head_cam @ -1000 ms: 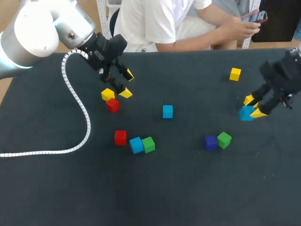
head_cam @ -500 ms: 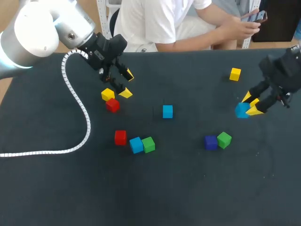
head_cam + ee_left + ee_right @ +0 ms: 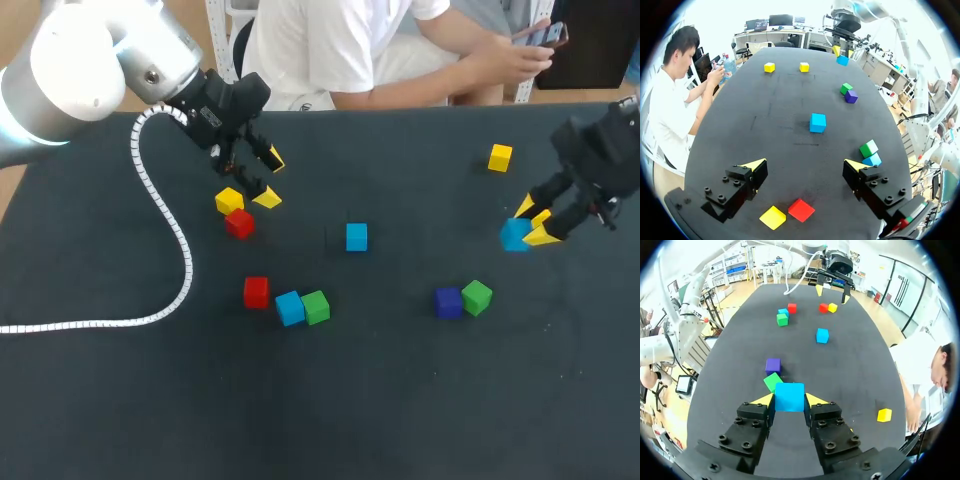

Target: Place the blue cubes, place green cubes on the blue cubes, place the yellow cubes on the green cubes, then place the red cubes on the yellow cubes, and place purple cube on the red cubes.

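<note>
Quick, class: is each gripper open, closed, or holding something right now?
Left gripper: open, holding nothing.
Right gripper: closed on a small light-blue cube.

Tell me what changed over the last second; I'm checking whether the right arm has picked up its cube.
The right gripper, shut on a light blue cube, shifted slightly toward the table's far side and middle with the cube, probably lifting it. That happened in the first half second, and it has held since. The left gripper, open near a yellow cube and a red cube, stayed put, as did the other cubes.
</note>
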`<state>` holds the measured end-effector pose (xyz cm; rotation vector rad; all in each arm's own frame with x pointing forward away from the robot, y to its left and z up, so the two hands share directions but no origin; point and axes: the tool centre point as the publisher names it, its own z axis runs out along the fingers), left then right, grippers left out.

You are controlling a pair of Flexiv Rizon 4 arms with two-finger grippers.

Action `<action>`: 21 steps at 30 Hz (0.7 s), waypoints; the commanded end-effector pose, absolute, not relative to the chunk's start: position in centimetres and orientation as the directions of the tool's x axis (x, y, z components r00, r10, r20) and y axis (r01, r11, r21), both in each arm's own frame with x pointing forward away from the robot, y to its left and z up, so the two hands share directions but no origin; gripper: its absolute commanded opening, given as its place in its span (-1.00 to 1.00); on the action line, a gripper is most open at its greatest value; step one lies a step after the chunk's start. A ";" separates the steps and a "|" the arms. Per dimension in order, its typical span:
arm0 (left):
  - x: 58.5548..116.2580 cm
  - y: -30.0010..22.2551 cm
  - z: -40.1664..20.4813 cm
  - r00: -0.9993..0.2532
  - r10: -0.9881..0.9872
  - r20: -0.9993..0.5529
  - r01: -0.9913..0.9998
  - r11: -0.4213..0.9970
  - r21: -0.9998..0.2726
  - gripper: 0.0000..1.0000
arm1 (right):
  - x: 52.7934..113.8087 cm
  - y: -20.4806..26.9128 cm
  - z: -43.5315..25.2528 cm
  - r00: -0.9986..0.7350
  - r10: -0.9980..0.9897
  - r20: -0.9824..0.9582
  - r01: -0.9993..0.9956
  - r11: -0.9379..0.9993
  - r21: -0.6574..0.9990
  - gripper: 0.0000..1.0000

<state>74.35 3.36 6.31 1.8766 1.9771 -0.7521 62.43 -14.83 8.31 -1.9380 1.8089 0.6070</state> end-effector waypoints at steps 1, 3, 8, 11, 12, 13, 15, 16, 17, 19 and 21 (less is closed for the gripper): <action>74.7 3.4 6.3 -0.090 0.824 -0.559 0.987 -0.003 -0.162 1.00 | 62.3 -14.8 8.3 0.058 -0.816 -0.576 -0.998 -0.065 -0.010 -1.00; 74.7 3.4 6.3 -0.090 0.824 -0.559 0.987 -0.003 -0.162 1.00 | 62.8 -13.3 8.4 0.088 -0.814 -0.574 -0.995 -0.094 -0.019 -1.00; 74.7 3.4 6.3 -0.090 0.824 -0.559 0.987 -0.003 -0.162 1.00 | 64.2 -9.8 7.9 0.151 -0.809 -0.569 -0.987 -0.158 -0.037 -1.00; 74.7 3.4 6.3 -0.090 0.824 -0.559 0.987 -0.003 -0.162 1.00 | 65.2 -8.3 7.6 0.182 -0.802 -0.569 -0.980 -0.194 -0.040 -1.00; 74.7 3.4 6.3 -0.090 0.824 -0.559 0.987 -0.003 -0.162 1.00 | 65.5 -7.8 7.6 0.189 -0.798 -0.572 -0.978 -0.204 -0.039 -1.00; 74.7 3.4 6.3 -0.090 0.824 -0.559 0.987 -0.003 -0.162 1.00 | 65.8 -7.4 7.5 0.192 -0.798 -0.571 -0.977 -0.209 -0.037 -1.00; 74.7 3.4 6.3 -0.090 0.824 -0.559 0.987 -0.003 -0.162 1.00 | 66.5 -6.6 7.5 0.202 -0.799 -0.567 -0.974 -0.223 -0.034 -1.00; 74.7 3.4 6.3 -0.090 0.824 -0.559 0.987 -0.003 -0.162 1.00 | 66.6 -6.2 7.5 0.206 -0.799 -0.564 -0.973 -0.228 -0.031 -1.00; 74.7 3.4 6.3 -0.090 0.824 -0.559 0.987 -0.003 -0.162 1.00 | 66.9 -5.9 7.5 0.206 -0.800 -0.564 -0.973 -0.229 -0.031 -1.00; 74.7 3.4 6.3 -0.090 0.824 -0.559 0.987 -0.003 -0.162 1.00 | 67.1 -5.3 7.6 0.198 -0.800 -0.566 -0.974 -0.225 -0.023 -1.00; 74.7 3.4 6.3 -0.090 0.824 -0.559 0.987 -0.003 -0.162 1.00 | 67.1 -4.6 7.6 0.188 -0.808 -0.559 -0.976 -0.217 -0.014 -1.00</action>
